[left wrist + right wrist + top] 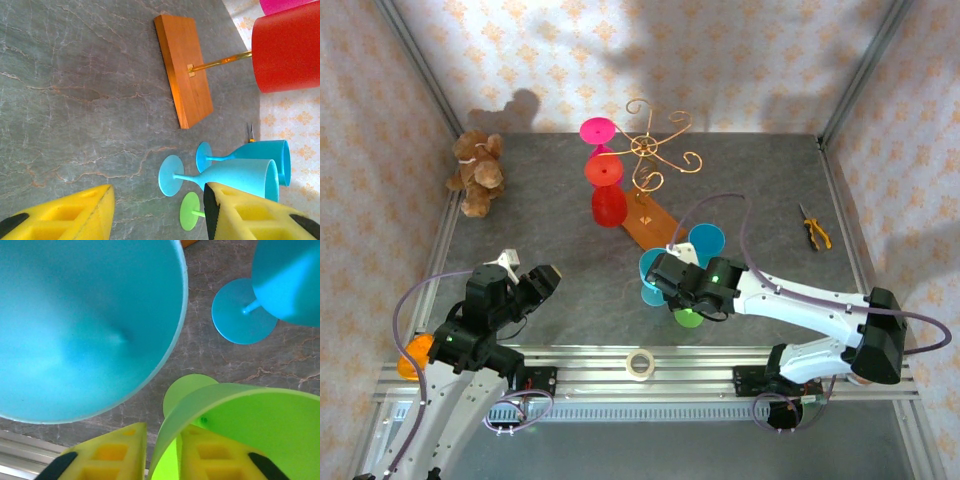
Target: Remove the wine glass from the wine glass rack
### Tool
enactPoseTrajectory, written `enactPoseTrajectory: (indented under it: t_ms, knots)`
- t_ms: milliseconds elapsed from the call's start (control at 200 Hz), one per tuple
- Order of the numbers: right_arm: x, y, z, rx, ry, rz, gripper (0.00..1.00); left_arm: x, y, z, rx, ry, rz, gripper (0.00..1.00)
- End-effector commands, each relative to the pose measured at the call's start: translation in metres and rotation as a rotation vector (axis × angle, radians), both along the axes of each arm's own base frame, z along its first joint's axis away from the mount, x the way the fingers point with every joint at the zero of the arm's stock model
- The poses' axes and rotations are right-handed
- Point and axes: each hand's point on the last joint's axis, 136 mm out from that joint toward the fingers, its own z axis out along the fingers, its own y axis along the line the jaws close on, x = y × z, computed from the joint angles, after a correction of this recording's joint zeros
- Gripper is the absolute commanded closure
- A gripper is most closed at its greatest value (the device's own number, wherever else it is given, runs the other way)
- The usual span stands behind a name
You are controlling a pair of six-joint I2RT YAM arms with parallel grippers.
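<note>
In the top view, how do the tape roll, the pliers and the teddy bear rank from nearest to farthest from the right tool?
From the right tool:
1. tape roll, at the near edge, slightly left of the tool.
2. pliers, off to the right.
3. teddy bear, in the far left corner.

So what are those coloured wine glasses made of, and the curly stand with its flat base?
The red wine glass, a blue wine glass and the green wine glass look like plastic: opaque, evenly coloured, matte. The wine glass rack seems to be thin metal wire, copper-gold and shiny. Its base looks like smooth-finished wood, orange-brown with faint grain.
</note>
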Motion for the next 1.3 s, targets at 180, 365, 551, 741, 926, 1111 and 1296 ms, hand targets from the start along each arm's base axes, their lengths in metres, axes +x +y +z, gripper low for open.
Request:
enactPoseTrajectory:
  t_ms: [180, 365, 551, 741, 926, 1111, 1296]
  knots:
    - [0.007, -0.007, 0.026, -0.012, -0.052, -0.016, 0.68, 0.006, 0.004, 0.017, 0.017, -0.064, 0.018, 0.50]
    - [0.008, -0.014, 0.068, 0.049, -0.106, -0.030, 0.61, 0.007, 0.004, 0.030, 0.023, -0.084, 0.013, 0.50]
    - [0.002, -0.022, 0.110, 0.148, -0.134, -0.032, 0.55, 0.013, 0.003, 0.059, 0.025, -0.125, 0.007, 0.50]
    - [0.002, -0.020, 0.159, 0.263, -0.173, -0.026, 0.53, 0.032, -0.005, 0.115, -0.006, -0.208, -0.007, 0.48]
    - [0.015, -0.019, 0.215, 0.432, -0.211, -0.020, 0.52, 0.060, -0.018, 0.182, -0.078, -0.327, -0.023, 0.43]
    - [0.037, -0.013, 0.255, 0.576, -0.259, -0.007, 0.51, 0.097, -0.038, 0.224, -0.190, -0.402, -0.056, 0.38]
    - [0.056, 0.003, 0.258, 0.606, -0.245, 0.024, 0.51, 0.126, -0.051, 0.232, -0.216, -0.399, -0.088, 0.36]
